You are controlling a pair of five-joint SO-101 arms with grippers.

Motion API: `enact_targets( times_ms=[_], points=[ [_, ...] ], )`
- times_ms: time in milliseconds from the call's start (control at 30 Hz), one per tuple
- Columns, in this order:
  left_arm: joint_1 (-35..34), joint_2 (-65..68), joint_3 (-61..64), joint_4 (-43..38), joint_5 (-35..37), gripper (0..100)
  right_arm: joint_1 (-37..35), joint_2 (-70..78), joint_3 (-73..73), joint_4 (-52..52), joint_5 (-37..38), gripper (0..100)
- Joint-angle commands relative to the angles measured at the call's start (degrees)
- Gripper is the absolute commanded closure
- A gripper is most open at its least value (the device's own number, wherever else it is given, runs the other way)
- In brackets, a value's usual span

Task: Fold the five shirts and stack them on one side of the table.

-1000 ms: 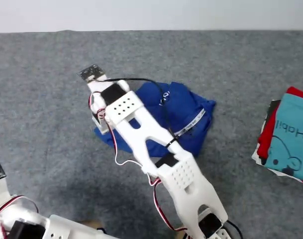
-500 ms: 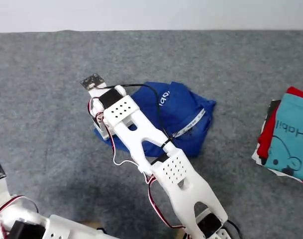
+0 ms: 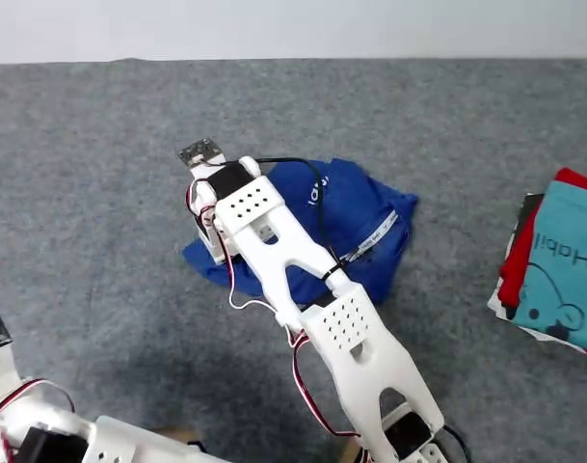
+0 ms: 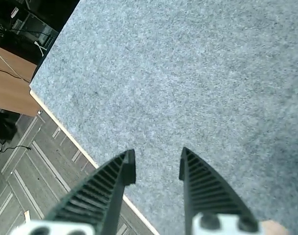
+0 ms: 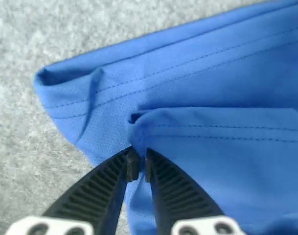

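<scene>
Blue shirt (image 5: 212, 98) fold sits pinched in the right claw (image 5: 137, 164); left claw (image 4: 157, 166) stands slightly parted.

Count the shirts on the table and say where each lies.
3 distinct: blue shirt mid-table, pinched by the right gripper; teal shirt at the right edge; red shirt under it. Dark edge and white edge below may be more.

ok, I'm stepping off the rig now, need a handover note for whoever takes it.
Right gripper: shut on a folded edge of the blue shirt, mid-table.
Left gripper: open, empty, over bare table near its edge.
Stack: folded shirts, teal on top, red under it, on the right arm's side; count unclear.
Done: stack started.
Left: finish folding blue shirt, add it to the stack.
</scene>
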Motion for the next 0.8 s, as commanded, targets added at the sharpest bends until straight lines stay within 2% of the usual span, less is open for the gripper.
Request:
enact_targets(
  times_ms=[0,233,367,567,767],
  points=[
    [-0.1,-0.3,-0.2,-1.1,-0.4,84,1.4,-1.3,-3.4,1.0,2.7,98.8],
    [0.0,0.0,-0.2,-1.1,-0.4,84,3.6,-10.8,-3.2,6.7,10.2,98.9],
    [0.0,0.1,-0.1,-1.2,-0.4,84,6.0,-21.1,-3.1,6.5,15.1,98.9],
    [0.1,0.1,0.0,-1.2,-0.4,84,5.9,-36.0,-3.3,6.5,21.3,98.9],
    [0.1,0.1,0.0,-1.1,-0.4,84,6.1,-49.0,-3.3,2.8,22.9,98.9]
  ],
)
